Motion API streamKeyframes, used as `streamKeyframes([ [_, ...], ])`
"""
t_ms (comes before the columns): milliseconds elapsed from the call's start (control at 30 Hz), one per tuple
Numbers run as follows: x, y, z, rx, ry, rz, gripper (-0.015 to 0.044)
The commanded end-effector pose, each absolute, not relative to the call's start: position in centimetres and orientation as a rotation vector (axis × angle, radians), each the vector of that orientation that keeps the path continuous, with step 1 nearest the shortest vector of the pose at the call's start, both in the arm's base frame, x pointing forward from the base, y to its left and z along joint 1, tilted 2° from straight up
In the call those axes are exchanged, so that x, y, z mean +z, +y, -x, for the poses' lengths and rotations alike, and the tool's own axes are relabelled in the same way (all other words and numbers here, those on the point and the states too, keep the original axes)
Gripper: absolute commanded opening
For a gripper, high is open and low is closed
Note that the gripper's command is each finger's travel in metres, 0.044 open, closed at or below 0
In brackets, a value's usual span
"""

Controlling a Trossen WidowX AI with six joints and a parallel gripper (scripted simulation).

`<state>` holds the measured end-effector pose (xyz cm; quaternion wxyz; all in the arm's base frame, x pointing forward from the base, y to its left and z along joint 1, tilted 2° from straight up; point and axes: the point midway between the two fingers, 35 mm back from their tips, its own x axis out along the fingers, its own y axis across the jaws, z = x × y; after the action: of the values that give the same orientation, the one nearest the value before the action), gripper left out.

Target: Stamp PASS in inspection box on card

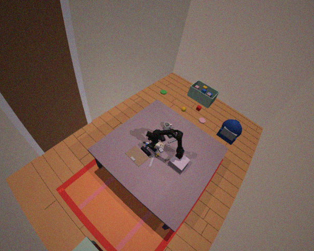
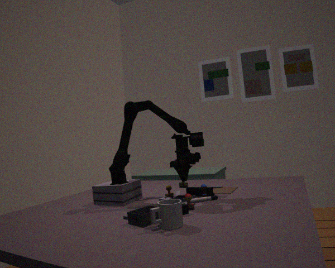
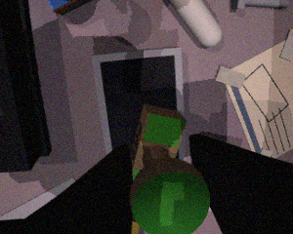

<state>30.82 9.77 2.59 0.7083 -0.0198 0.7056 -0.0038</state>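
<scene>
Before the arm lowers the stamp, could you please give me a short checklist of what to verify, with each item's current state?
1. Hand shut on PASS stamp: ok.
2. Green knob shows a P: ok.
3. Stamp base over the dark ink pad: ok, at its near edge.
4. Stamp upright: cannot tell; it looks slightly tilted.
5. Card print box unmarked: ok.
6. White tube and bolt clear of the pad: ok.
</scene>
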Motion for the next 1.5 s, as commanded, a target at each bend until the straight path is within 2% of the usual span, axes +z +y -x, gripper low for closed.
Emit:
streamKeyframes([
  [0,2.3,9.7,-30.8,-0.014,1.569,0.041,0.0],
  [1467,-0.6,9.8,-30.8,-0.016,1.569,0.048,0.0],
])
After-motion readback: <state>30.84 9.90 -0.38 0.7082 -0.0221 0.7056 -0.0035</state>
